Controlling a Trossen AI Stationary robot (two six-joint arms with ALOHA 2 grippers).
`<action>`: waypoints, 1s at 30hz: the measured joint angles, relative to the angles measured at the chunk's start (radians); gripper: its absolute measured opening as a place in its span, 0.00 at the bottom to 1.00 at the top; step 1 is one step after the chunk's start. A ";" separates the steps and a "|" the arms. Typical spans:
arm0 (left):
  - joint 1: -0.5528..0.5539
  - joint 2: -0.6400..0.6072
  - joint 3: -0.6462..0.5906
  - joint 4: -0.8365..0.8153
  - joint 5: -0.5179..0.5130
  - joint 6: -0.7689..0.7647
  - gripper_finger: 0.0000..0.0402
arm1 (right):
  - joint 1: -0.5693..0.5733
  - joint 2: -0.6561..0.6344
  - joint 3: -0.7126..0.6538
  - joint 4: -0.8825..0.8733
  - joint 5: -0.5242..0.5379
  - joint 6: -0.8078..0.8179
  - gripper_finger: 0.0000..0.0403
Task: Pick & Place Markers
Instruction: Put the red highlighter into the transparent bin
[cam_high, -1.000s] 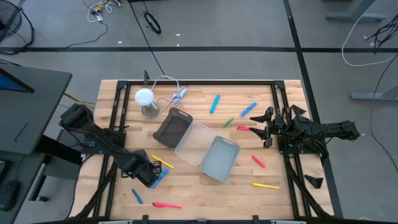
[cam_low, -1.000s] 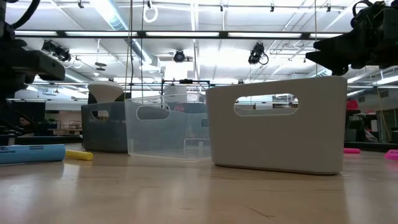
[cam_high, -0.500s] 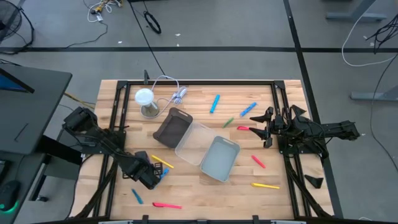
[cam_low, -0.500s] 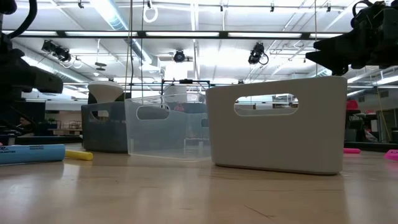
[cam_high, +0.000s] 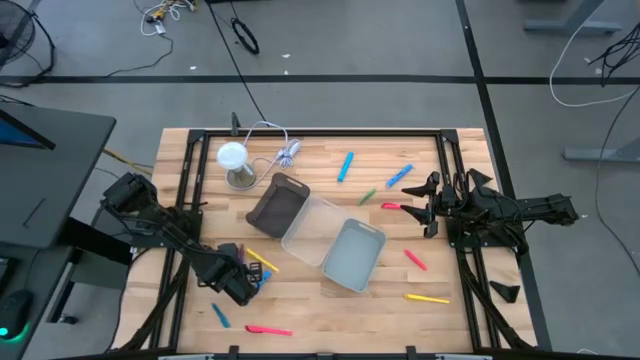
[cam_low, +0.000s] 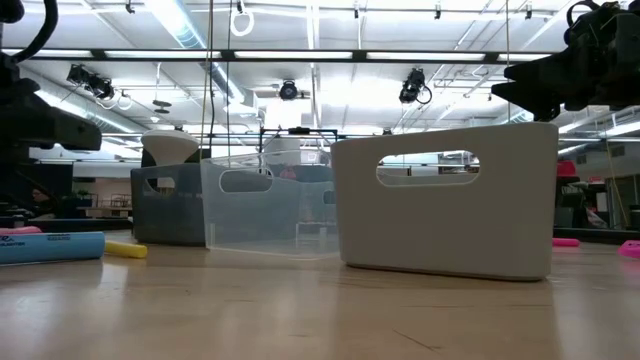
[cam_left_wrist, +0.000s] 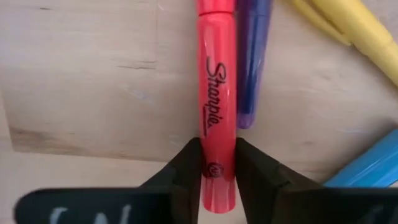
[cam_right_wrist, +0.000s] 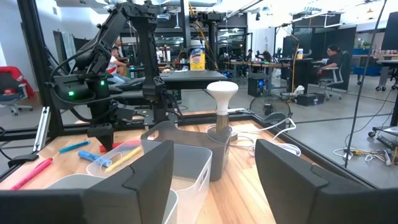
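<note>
Three bins sit bunched in the middle of the wooden table (cam_high: 320, 305), and the markers lie scattered all round them. Over on the left, the left gripper (cam_left_wrist: 217, 163) is down at the table among a small cluster of pens, its two dark fingers pressed against either side of the red marker (cam_left_wrist: 217, 93), low on the barrel near one end. A purple marker (cam_left_wrist: 250, 59) lies touching it alongside, with a yellow marker (cam_left_wrist: 348, 28) and a blue marker (cam_left_wrist: 367, 168) close by. To do this well, I'd say the fingers should squeeze firmly before any lift, then rise straight up, since a grip so close to the end could let the pen swing or drag the purple one along.

Moving across, the dark bin (cam_high: 276, 205), the clear bin (cam_high: 312, 229) and the pale grey bin (cam_high: 353, 255) touch in a slanted row. Behind them stands a white lamp (cam_high: 233, 158) with a white cable (cam_high: 285, 152).

On the right, the right gripper (cam_high: 428, 208) waits above the table with fingers spread wide, holding nothing; loose pens lie near it.

Beyond is an open workshop with bright ceiling lights, desks, and people seated far off.
</note>
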 joint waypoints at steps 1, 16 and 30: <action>0.000 0.000 0.000 0.000 0.000 0.000 0.18 | 0.000 0.000 0.000 0.000 0.000 0.000 0.57; -0.044 0.004 0.041 -0.049 0.031 -0.027 0.18 | 0.000 0.000 0.000 0.000 0.000 0.000 0.57; -0.116 0.003 0.247 -0.254 -0.002 0.007 0.18 | 0.000 0.000 0.000 0.000 0.000 0.000 0.57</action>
